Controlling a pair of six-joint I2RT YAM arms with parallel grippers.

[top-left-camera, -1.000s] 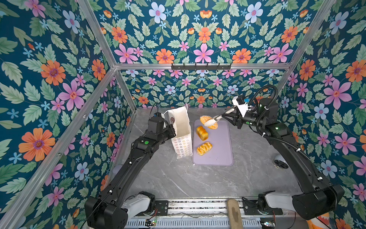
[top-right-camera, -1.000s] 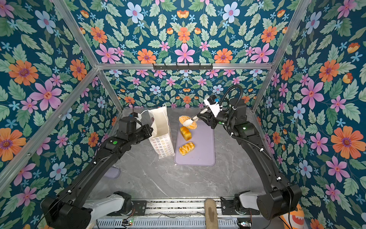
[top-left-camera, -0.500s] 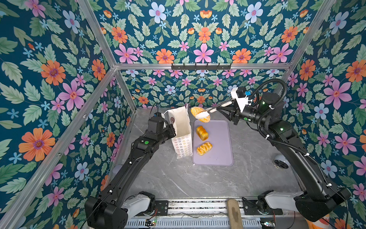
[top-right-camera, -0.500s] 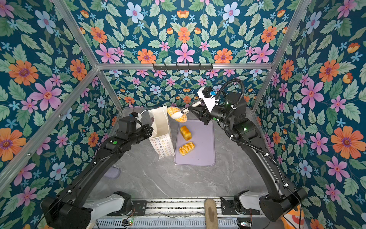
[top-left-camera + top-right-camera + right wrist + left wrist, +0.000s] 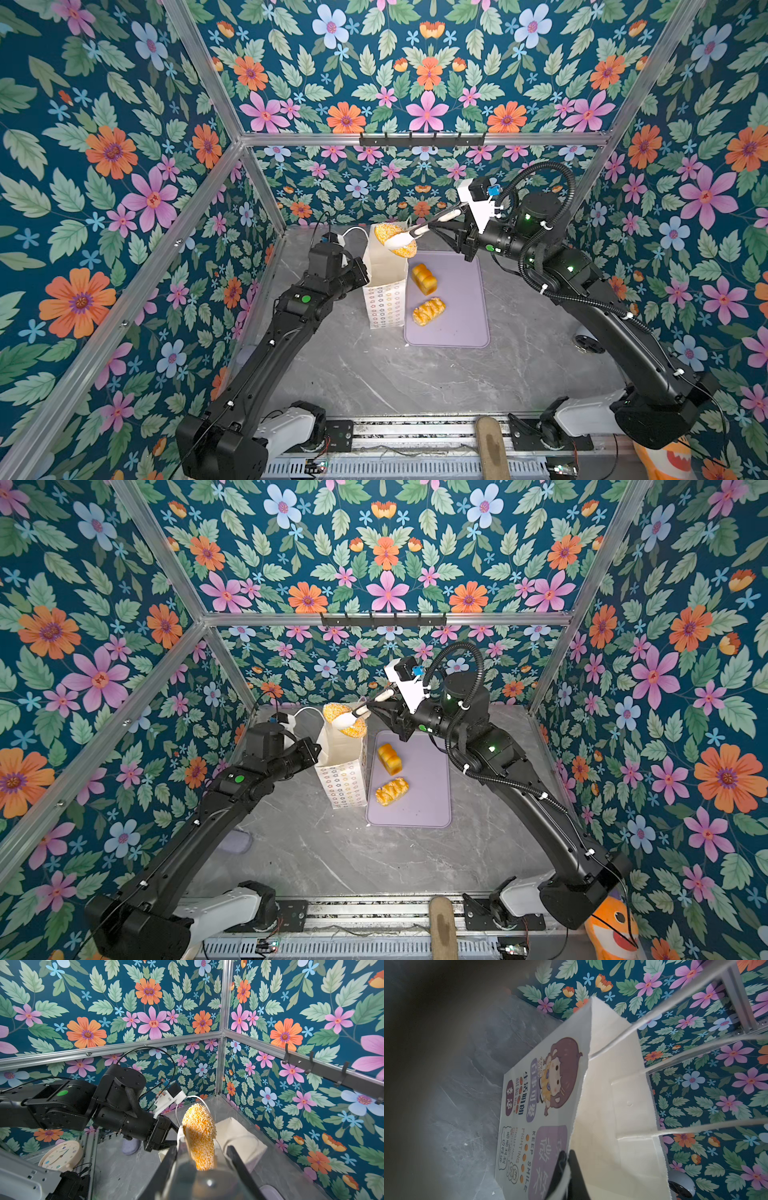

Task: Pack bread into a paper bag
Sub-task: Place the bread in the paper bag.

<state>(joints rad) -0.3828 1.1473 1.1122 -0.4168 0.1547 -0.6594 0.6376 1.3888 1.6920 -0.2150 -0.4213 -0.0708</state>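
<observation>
**Seeded roll poised over the bag mouth, with the bag's rim pinned by the other arm**

The right gripper [image 5: 437,219] is clamped on a pair of tongs holding the seeded oval roll [image 5: 385,232], carrying it high over the open top of the paper bag [image 5: 386,299], near the mouth's mat-side edge and not yet inside. The height likely lets the roll clear the rim and the cord handles before lowering. The left gripper [image 5: 568,1157] is closed on the bag's rim, one finger on each side of the paper, probably to keep the tall bag upright and its mouth spread. The blocky loaf [image 5: 424,278] and braided roll [image 5: 429,311] wait on the purple mat [image 5: 461,328] just beside the bag. The bag's bottom is hidden, so its contents cannot be told.
</observation>
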